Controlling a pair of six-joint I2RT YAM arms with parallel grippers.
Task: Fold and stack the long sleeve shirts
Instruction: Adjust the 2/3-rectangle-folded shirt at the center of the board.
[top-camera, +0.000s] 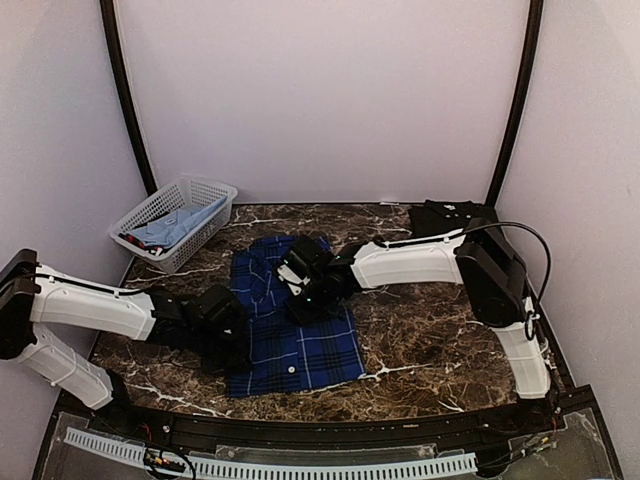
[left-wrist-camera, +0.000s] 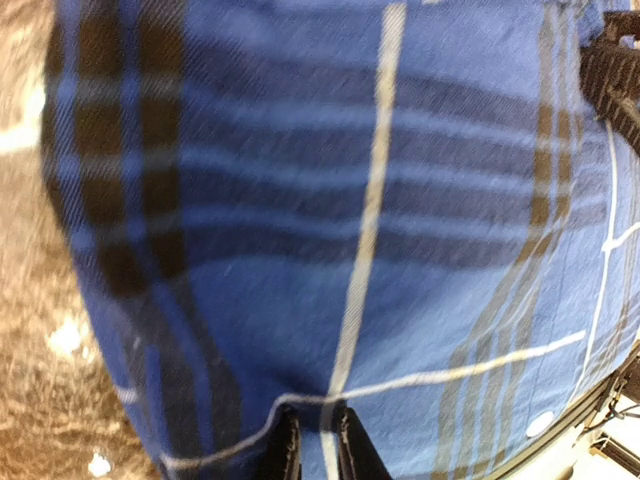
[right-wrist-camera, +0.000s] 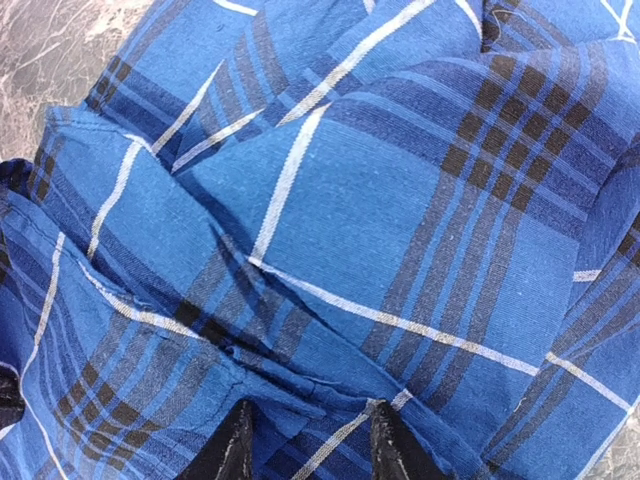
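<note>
Plaid shirt: You had the plaid shirt (top-camera: 310, 350) lying on the counter (top-camera: 430, 330), left of the middle, running from near the front edge toward the back. Its nearer half lay flat, and its farther half was rumpled into soft folds.
Black shirt: The black shirt (top-camera: 440, 215) lay folded in the far right corner of the counter, well apart from the plaid one and just behind your right arm.
Left gripper: Your left gripper (left-wrist-camera: 320, 455) was at the plaid shirt's left edge, on the nearer half. Its fingers were drawn almost together with the hem of the cloth pinched between them. The fabric filled nearly the whole left wrist view.
Right gripper: Your right gripper (right-wrist-camera: 310, 450) sat on the rumpled farther half. Its jaws stood apart, with both tips down against the folds. You could not tell whether any fold was caught between them.
Button: One small white button (left-wrist-camera: 540, 422) showed on the plaid cloth near its edge.
Basket: The white lattice basket (top-camera: 195, 245) stood at the far left corner, askew to the counter's edges, with a light blue cloth (top-camera: 170, 228) inside.
</note>
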